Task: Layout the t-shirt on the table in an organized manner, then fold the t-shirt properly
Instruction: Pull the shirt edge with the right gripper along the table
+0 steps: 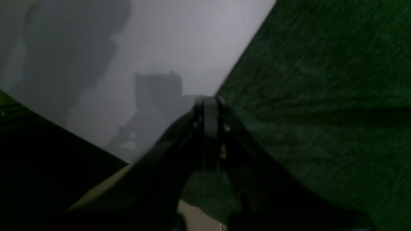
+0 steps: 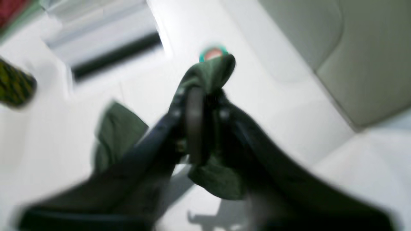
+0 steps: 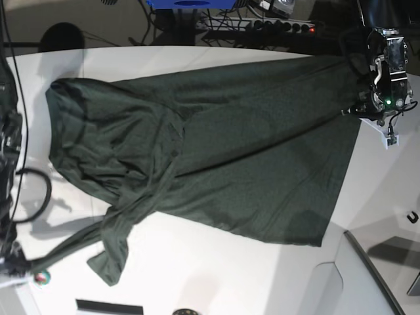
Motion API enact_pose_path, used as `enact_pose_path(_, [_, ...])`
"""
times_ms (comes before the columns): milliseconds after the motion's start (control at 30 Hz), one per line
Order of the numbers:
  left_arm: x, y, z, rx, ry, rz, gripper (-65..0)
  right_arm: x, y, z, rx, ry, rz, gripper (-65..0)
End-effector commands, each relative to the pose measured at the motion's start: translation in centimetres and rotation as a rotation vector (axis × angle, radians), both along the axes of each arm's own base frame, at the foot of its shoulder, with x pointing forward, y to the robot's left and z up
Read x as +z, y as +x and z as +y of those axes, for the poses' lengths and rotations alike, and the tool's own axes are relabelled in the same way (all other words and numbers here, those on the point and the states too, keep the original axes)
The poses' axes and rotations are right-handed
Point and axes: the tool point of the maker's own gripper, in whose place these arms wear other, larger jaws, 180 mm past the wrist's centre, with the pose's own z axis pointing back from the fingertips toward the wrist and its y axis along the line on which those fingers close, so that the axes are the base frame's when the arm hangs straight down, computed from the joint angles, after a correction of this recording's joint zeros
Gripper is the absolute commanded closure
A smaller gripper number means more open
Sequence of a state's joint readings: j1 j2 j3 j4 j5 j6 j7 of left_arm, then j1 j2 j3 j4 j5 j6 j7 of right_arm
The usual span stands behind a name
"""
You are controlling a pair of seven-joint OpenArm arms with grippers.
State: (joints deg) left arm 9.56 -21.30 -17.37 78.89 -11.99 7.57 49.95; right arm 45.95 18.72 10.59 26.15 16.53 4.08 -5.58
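Observation:
The dark green t-shirt lies spread across the white table, its body mostly flat and its left part rumpled. My left gripper is at the shirt's right corner. In the left wrist view, the left gripper is shut on the cloth's edge. One sleeve stretches down-left to my right gripper. In the blurred right wrist view, the right gripper has green cloth bunched between and over its tips, the jaws standing a little apart.
A small red and teal round thing lies by the right gripper. A black cable loops at the left. A white box with a dark slot sits at the near edge. The table's curved edge runs lower right.

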Motion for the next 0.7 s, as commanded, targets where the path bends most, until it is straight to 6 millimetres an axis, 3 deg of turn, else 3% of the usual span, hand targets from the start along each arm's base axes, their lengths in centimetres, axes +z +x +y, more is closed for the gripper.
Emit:
enact_pose_path(0, [1.2,0.9,1.0,-0.006,0.039,-0.028,0.0,3.7,1.6,-0.6,-0.006,-0.016,-0.086,-21.2])
enact_pose_path(100, [1.2,1.0,0.6,-0.009,0.032,-0.033,0.0,2.9,1.5,-0.1,0.011,0.013,-0.022,-49.2])
enact_pose_path(133, [1.1,1.0,0.3,-0.006,0.025,-0.035,0.0,2.5,1.2,-0.1,0.013,0.019,-0.002,-50.4])
enact_pose_path(267, [0.9,0.8,0.2,-0.008,0.025,-0.03,0.0,-0.7,-1.4,-1.0,0.01,-0.008,0.056,-43.1])
enact_pose_path(367, [0.9,0.9,0.1,-0.007,0.022,-0.031,0.0,-2.8,-4.5,-1.1,0.033,-0.07,0.084,-42.0])
enact_pose_path(433, [0.9,0.9,0.1,-0.007,0.022,-0.032,0.0,-4.2,-7.0,-0.4,0.068,-0.096,0.136,-42.0])
enact_pose_path(533, [1.0,1.1,0.1,-0.008,0.021,-0.037,0.0,-5.9,-9.6,1.6,0.117,-0.098,0.196,-42.0])
enact_pose_path(667, [1.0,1.7,-0.5,-0.005,0.007,-0.051,0.0,-7.7,-12.4,2.8,0.148,-0.1,0.256,-42.0])
